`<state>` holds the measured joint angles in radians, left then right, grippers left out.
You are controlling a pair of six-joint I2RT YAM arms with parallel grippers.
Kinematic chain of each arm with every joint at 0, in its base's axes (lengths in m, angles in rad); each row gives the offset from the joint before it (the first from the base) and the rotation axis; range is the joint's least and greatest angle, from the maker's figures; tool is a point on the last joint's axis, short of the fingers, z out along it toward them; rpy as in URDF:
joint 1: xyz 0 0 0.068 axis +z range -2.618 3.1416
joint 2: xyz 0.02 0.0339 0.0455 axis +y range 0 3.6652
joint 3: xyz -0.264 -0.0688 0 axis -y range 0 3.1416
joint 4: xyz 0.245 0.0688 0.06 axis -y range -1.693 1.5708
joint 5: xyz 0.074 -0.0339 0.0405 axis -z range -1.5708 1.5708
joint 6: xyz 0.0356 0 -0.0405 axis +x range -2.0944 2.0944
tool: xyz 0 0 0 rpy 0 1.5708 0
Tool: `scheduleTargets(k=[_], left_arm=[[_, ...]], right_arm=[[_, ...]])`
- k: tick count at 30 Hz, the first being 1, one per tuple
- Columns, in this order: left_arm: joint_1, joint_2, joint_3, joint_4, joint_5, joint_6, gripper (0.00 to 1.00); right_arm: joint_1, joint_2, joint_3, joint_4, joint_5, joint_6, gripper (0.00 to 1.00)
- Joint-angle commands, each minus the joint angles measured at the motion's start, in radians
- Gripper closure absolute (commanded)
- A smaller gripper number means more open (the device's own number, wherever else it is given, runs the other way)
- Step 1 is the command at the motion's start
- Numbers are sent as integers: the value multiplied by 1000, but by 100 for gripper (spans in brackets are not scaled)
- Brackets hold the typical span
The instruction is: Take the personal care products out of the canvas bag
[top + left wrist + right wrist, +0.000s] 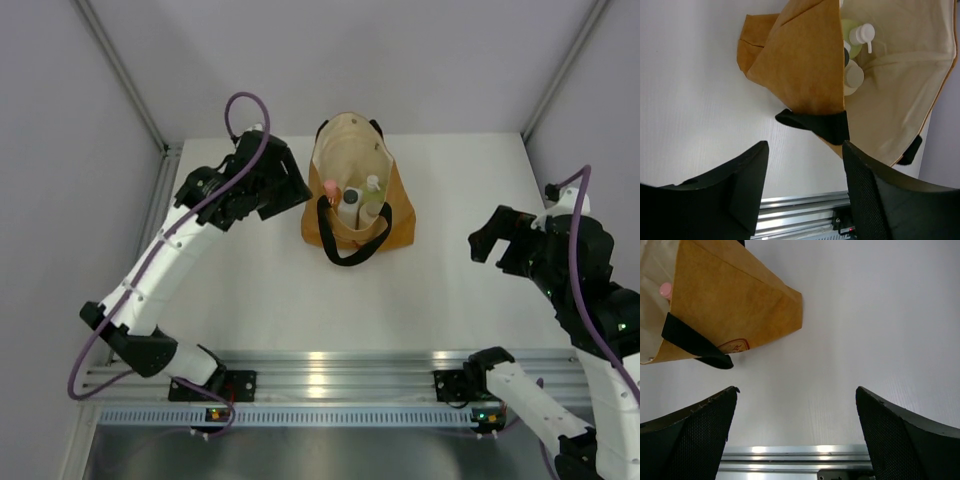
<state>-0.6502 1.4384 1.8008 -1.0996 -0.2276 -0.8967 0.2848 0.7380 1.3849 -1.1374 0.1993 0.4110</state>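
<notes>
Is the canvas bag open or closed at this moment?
Open. The canvas bag has its mouth spread wide, so the cream lining and the pump bottle inside show from above.

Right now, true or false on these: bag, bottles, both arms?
1. The bottles are inside the bag. True.
2. The bag's mouth is shut. False: it gapes open.
3. The right arm has a bottle in its jaws. False: the jaws are open and empty, well away from the bag.
4. The left arm is beside the bag. True.
5. A bottle with a pump stands outside the bag. False: the pump bottle is inside it.
</notes>
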Motion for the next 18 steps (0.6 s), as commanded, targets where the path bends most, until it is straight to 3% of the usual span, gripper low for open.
scheduleTargets(k=[1, 12, 13, 14, 16, 17, 18], left_arm=[[-8, 83, 71, 90, -56, 8, 37], [-11, 249, 141, 156, -16, -25, 45], [-9, 255, 141, 156, -13, -24, 50], [-12, 260, 140, 156, -13, -24, 67], [-26, 263, 124, 155, -16, -27, 82], [-31, 260, 114, 155, -18, -30, 97], [-37, 245, 100, 156, -21, -34, 100]], right_arm=[[-9, -17, -14, 47, -43, 17, 1], [-9, -52, -49, 47, -70, 38, 1], [-10, -51, -49, 48, -75, 38, 1], [-13, -52, -50, 47, -87, 40, 1], [-9, -48, -49, 48, -122, 28, 2], [-9, -34, -47, 48, -186, 2, 3], [-9, -25, -40, 48, -223, -9, 4]])
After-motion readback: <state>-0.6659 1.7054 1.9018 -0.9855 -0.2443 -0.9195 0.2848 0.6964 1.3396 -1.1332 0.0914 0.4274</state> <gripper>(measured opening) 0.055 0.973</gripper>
